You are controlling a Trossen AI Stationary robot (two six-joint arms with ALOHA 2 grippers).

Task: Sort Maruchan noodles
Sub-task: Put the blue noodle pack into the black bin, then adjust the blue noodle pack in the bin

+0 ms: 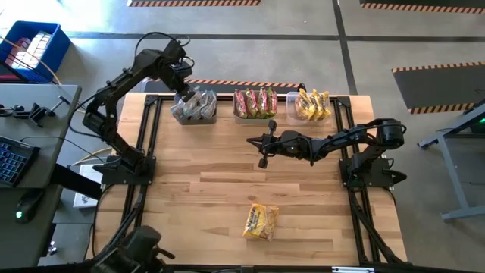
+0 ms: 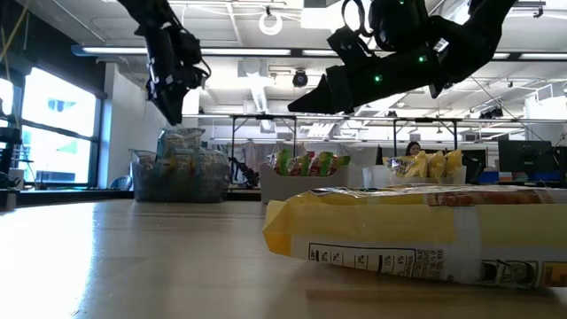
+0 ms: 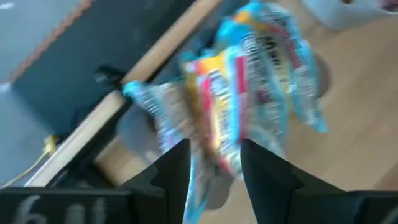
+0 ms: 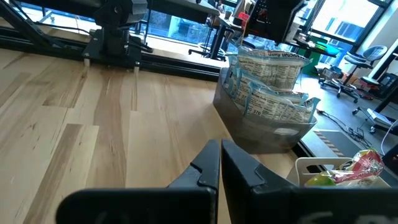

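Observation:
Three bins stand along the table's far edge. The left bin (image 1: 195,107) holds silvery-grey packets (image 3: 261,81), the middle bin (image 1: 255,105) holds red and green ones, and the right bin (image 1: 312,105) holds yellow ones. One yellow packet (image 1: 260,221) lies flat on the table near its near edge and fills the foreground of the low view (image 2: 425,229). My left gripper (image 3: 214,168) hangs open just above the left bin (image 2: 177,168), with nothing between its fingers. My right gripper (image 4: 221,162) is shut and empty, held above the middle of the table (image 1: 254,142) and pointing toward the table's left side.
Bare wooden table top (image 1: 197,189) lies between the bins and the lone packet. Black frame rails run along the table's left and right sides. A side desk with a keyboard (image 1: 15,159) and a blue crate (image 1: 30,49) stand off to the left.

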